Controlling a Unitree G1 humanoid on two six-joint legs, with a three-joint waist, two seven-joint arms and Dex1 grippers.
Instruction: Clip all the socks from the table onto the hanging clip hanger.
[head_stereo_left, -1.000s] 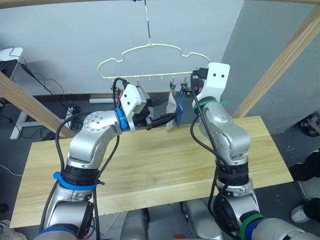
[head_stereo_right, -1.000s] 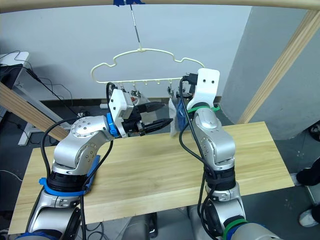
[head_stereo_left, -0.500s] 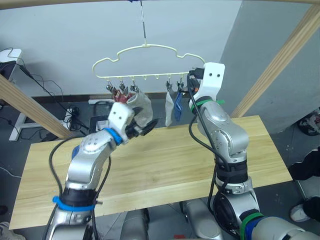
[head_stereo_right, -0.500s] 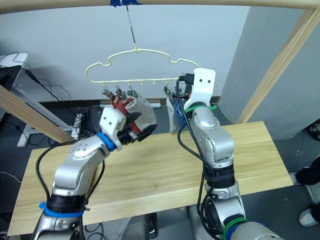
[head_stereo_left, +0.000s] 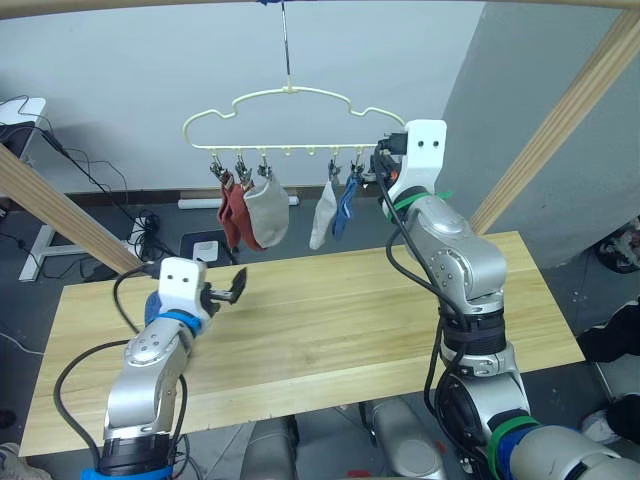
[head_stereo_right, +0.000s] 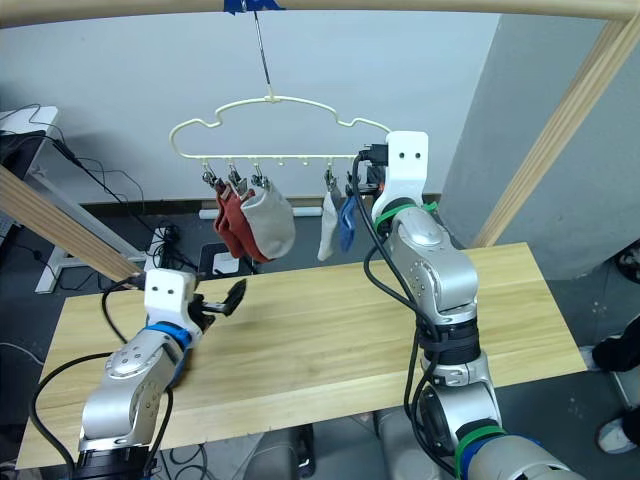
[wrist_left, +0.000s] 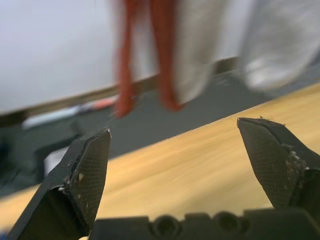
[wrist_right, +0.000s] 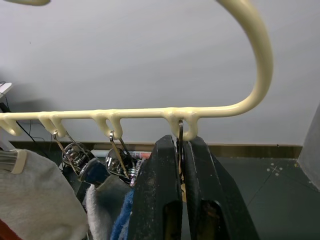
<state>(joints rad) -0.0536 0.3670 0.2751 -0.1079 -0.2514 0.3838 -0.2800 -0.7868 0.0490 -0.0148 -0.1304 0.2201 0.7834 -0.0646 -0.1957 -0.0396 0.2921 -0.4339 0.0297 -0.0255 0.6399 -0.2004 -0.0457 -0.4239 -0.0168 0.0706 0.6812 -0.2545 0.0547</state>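
Observation:
The pale yellow-green clip hanger (head_stereo_left: 290, 95) hangs by its long hook from the top pole. Clipped to it are two rust red socks (head_stereo_left: 232, 208), a grey sock (head_stereo_left: 266, 210), a paler grey sock (head_stereo_left: 322, 215) and a blue sock (head_stereo_left: 344, 205). My right gripper (head_stereo_left: 378, 172) is up at the hanger's right end. In the right wrist view its fingers (wrist_right: 165, 170) are shut on the thin metal clip (wrist_right: 180, 127) under the last loop. My left gripper (head_stereo_left: 233, 287) hovers low over the left part of the table (head_stereo_left: 350, 320), open and holding nothing (wrist_left: 175, 150).
Slanted wooden frame poles stand at the left (head_stereo_left: 60, 210) and right (head_stereo_left: 570, 110) behind the table. A white desk with cables (head_stereo_left: 25, 110) is at the far left. A person's leg and shoe (head_stereo_left: 612, 345) show at the right edge.
My left arm has come away from the hanger, down and to the left, to just above the table. The grey sock it was beside now hangs free. The right gripper stayed at the hanger's end.

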